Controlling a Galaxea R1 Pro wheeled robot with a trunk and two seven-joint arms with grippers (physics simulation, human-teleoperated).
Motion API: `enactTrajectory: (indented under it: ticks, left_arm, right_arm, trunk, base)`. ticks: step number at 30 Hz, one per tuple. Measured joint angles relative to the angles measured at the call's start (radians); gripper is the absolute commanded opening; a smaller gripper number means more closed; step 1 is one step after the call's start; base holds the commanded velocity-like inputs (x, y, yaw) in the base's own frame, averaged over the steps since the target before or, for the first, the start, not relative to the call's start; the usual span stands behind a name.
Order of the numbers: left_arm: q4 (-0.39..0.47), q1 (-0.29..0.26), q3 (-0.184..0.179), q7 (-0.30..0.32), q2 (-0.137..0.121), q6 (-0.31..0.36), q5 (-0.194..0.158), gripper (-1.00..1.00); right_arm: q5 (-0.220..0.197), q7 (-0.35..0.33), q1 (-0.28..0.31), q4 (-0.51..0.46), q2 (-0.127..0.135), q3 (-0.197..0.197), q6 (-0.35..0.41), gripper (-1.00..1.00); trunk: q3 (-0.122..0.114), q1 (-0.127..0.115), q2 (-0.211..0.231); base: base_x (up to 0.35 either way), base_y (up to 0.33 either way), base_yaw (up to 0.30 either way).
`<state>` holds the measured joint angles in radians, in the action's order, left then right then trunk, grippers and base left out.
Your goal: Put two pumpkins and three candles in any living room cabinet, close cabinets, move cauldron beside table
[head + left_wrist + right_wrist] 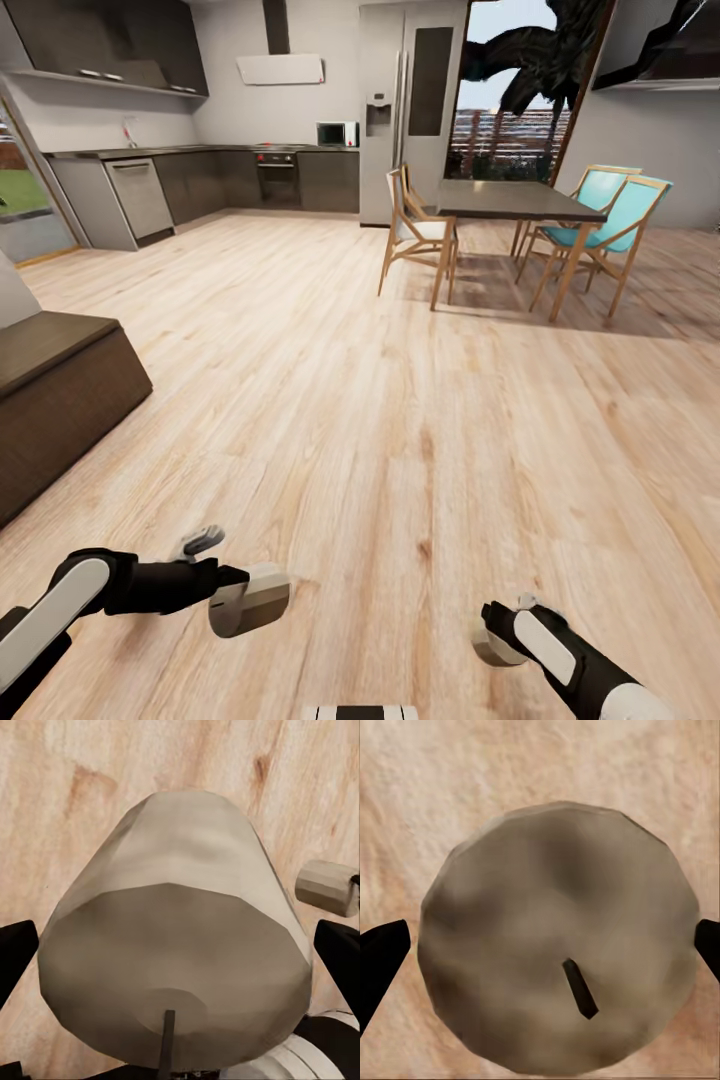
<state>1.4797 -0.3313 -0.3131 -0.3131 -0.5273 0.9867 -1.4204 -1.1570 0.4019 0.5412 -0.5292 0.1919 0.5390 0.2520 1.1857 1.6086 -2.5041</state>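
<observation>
Head view: left gripper [240, 597] clamps a candle [252, 598], right gripper [497, 632] clamps a second candle [493, 648], both low over the floor [400, 430], well short of the dining table [515, 200]. Both loaded for one cabinet trip, likely. Left wrist view: candle [176, 960] between fingers [16, 956]. Right wrist view: candle top [559, 945], wick up.

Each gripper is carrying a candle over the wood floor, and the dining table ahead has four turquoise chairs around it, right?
Not quite. The head view shows two turquoise chairs and one cream-seated chair at the dining table. The rest holds: the left gripper and right gripper each carry a candle over the wood floor.
</observation>
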Motion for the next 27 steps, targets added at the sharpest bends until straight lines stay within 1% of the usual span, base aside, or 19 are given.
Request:
enactTrajectory:
  ticks: [1,2,3,4,6,8,10,11,12,14,15,16,17,18,19,21,27]
  left_arm:
    - [0.001,-0.002,0.000,-0.036,0.001,0.000,0.003,-1.00]
    - [0.002,-0.002,0.000,-0.043,0.001,0.002,0.011,-1.00]
    - [0.002,-0.003,0.000,-0.047,0.001,-0.001,-0.002,-1.00]
    - [0.002,-0.003,0.000,-0.051,0.001,-0.002,-0.004,-1.00]
    - [0.001,-0.004,0.000,-0.055,0.001,-0.001,0.003,-1.00]
    - [0.001,-0.005,-0.001,-0.056,0.001,-0.002,0.001,-1.00]
    - [0.001,-0.005,-0.001,-0.057,0.001,-0.002,0.002,-1.00]
    - [0.001,-0.005,-0.001,-0.057,0.001,-0.002,0.001,-1.00]
    - [0.001,-0.005,-0.001,-0.058,0.001,-0.002,0.001,-1.00]
    - [0.001,-0.006,-0.002,-0.058,0.001,-0.002,0.001,-1.00]
    - [0.001,-0.006,-0.002,-0.058,0.001,-0.002,0.002,-1.00]
    - [0.001,-0.005,-0.001,-0.059,0.000,-0.002,0.002,-1.00]
    - [0.001,-0.006,-0.001,-0.063,0.000,-0.002,0.007,-1.00]
    - [0.001,-0.006,-0.001,-0.073,0.001,-0.002,0.017,-1.00]
    - [0.001,-0.005,0.000,-0.085,0.001,-0.001,0.026,-1.00]
    - [0.001,-0.005,0.001,-0.111,0.001,-0.002,0.032,-1.00]
    - [0.002,-0.005,0.002,-0.160,0.002,-0.003,0.035,-1.00]
  right_arm:
    - [-0.002,0.083,0.000,-0.063,-0.001,0.000,0.049,-1.00]
    - [0.002,0.114,0.000,-0.084,-0.001,0.000,0.067,-1.00]
    - [-0.003,0.135,0.001,-0.104,-0.004,0.000,0.082,-1.00]
    - [-0.006,0.154,0.007,-0.130,-0.012,-0.001,0.107,-1.00]
    - [0.001,0.178,0.037,-0.162,-0.022,-0.004,0.163,-1.00]
    - [0.000,0.202,0.073,-0.174,-0.036,-0.004,0.192,-1.00]
    - [-0.003,0.233,0.112,-0.177,-0.058,-0.004,0.220,-1.00]
    - [0.001,0.243,0.122,-0.177,-0.065,-0.004,0.231,-1.00]
    - [-0.005,0.263,0.142,-0.176,-0.080,-0.004,0.251,-1.00]
    - [-0.003,0.314,0.178,-0.180,-0.115,-0.004,0.285,-1.00]
    - [-0.004,0.341,0.190,-0.180,-0.132,-0.003,0.296,-1.00]
    - [0.000,0.355,0.195,-0.180,-0.139,-0.003,0.303,-1.00]
    - [-0.002,0.378,0.203,-0.180,-0.152,-0.003,0.309,-1.00]
    - [-0.001,0.397,0.208,-0.181,-0.162,-0.003,0.313,-1.00]
    - [0.000,0.410,0.211,-0.181,-0.168,-0.003,0.316,-1.00]
    - [0.001,0.424,0.215,-0.181,-0.174,-0.002,0.320,-1.00]
    - [0.001,0.425,0.217,-0.179,-0.178,0.001,0.319,-1.00]
  trunk:
    - [-0.004,0.000,0.000]
    - [-0.008,-0.001,0.000]
    - [-0.012,-0.001,0.001]
    - [-0.015,-0.002,0.001]
    - [-0.023,-0.003,0.001]
    - [-0.031,-0.004,0.002]
    - [-0.039,-0.005,0.002]
    - [-0.043,-0.005,0.003]
    - [-0.046,-0.005,0.003]
    - [-0.054,-0.006,0.003]
    - [-0.058,-0.007,0.004]
    - [-0.062,-0.007,0.004]
    - [-0.066,-0.008,0.004]
    - [-0.070,-0.008,0.004]
    - [-0.073,-0.009,0.005]
    - [-0.080,-0.016,0.019]
    - [-0.099,-0.039,0.061]
  base:
    - [0.000,0.000,0.000]
    - [0.000,0.000,0.000]
    - [0.000,0.000,0.000]
    - [0.000,0.000,0.000]
    - [0.000,0.000,0.000]
    - [0.000,0.000,0.000]
    - [0.000,0.000,0.000]
    - [0.000,0.000,0.000]
    - [0.000,0.000,0.000]
    - [0.000,0.000,0.000]
    - [0.000,0.000,0.000]
    - [0.000,0.000,0.000]
    - [0.000,0.000,0.000]
    - [0.000,0.000,0.000]
    - [0.000,0.000,0.000]
    - [0.000,0.000,0.000]
    - [0.000,0.000,0.000]
